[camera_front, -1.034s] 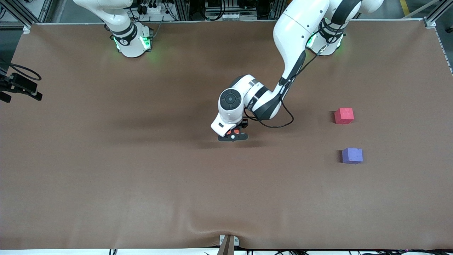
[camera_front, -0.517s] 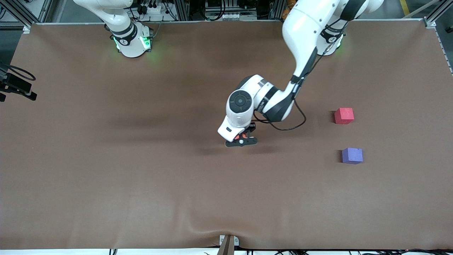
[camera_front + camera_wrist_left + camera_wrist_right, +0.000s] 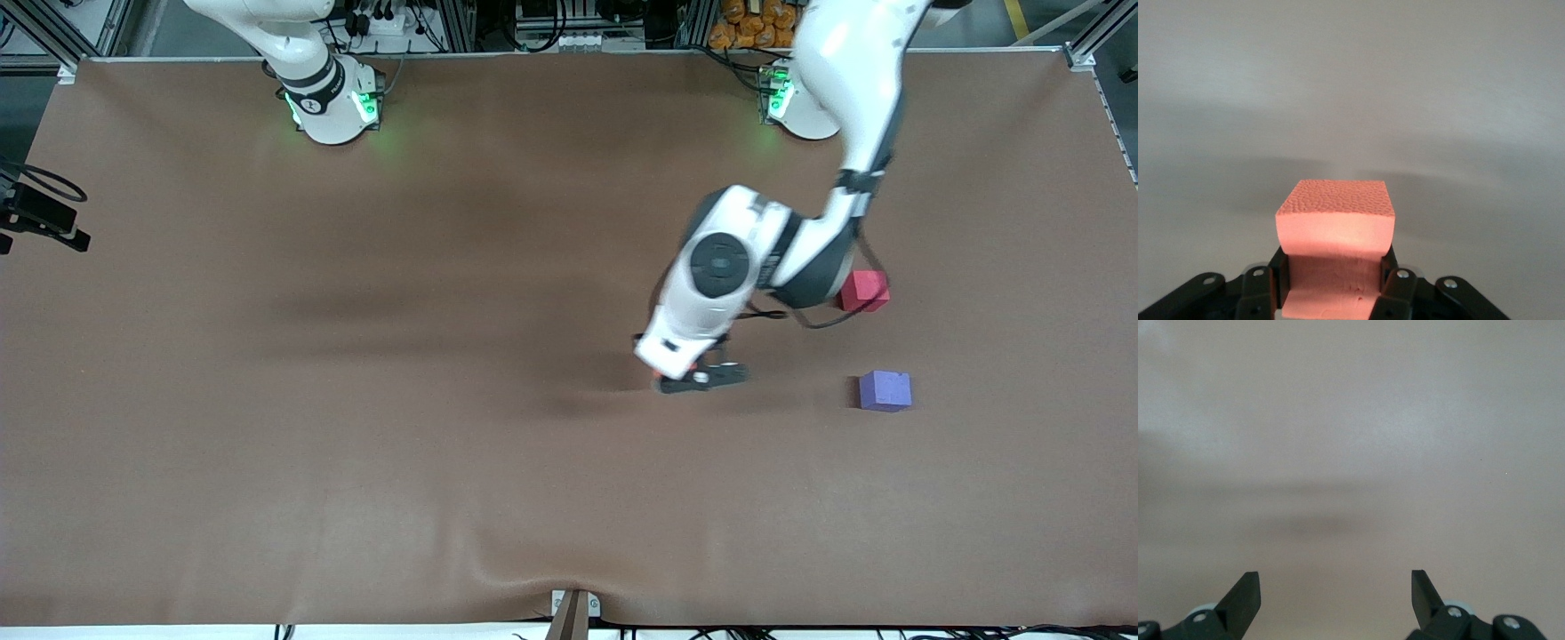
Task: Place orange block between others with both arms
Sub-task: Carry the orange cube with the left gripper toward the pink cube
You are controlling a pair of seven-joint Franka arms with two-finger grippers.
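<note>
Left gripper (image 3: 698, 380) is clamped on the orange block (image 3: 1335, 223); in the left wrist view I see the cube pinched between both fingers (image 3: 1395, 293), its pebbled top face standing out past the tips, foam squeezed in at the sides. From the front camera only a sliver of orange shows under the hand. The gripper hangs above the brown table cover (image 3: 356, 427), toward the left arm's end, pointing down. Working outward: the wrist housing tilts over it, the round black joint cap faces the front camera, the forearm bends back at the elbow and rises toward the left arm's base (image 3: 800, 107). That elbow partly covers the pinkish-red cube (image 3: 867, 291). The purple-blue cube (image 3: 885, 390) sits nearer the front camera than the pinkish-red one, the two apart. Right gripper (image 3: 1335, 597) has its fingers spread wide over bare cover, holding nothing; that arm waits.
</note>
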